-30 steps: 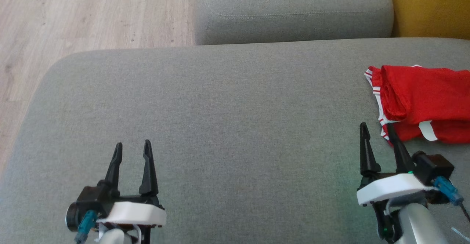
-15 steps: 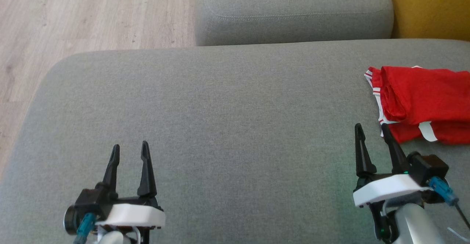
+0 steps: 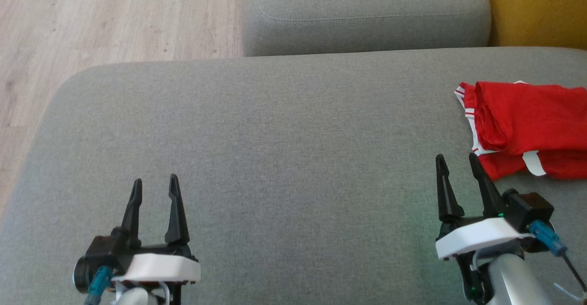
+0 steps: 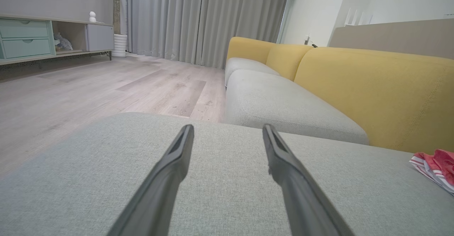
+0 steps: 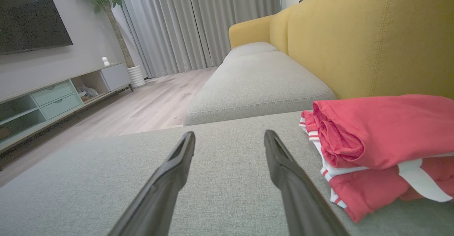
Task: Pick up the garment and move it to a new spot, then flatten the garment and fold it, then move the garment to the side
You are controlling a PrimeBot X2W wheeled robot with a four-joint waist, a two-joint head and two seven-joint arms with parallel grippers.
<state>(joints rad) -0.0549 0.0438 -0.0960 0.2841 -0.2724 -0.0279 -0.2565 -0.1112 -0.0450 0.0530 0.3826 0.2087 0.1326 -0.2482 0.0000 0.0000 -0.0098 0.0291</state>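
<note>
Garment (image 3: pixel 527 130) stays folded at the right edge; our left gripper (image 3: pixel 155 180) and right gripper (image 3: pixel 456 157) stayed about in place, wide open, empty; we judge the task finished.

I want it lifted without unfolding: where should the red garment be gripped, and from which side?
Probably the garment by its stacked left edge, right gripper coming from the left: the folded layers end there together, so one pinch should catch them all.
</note>
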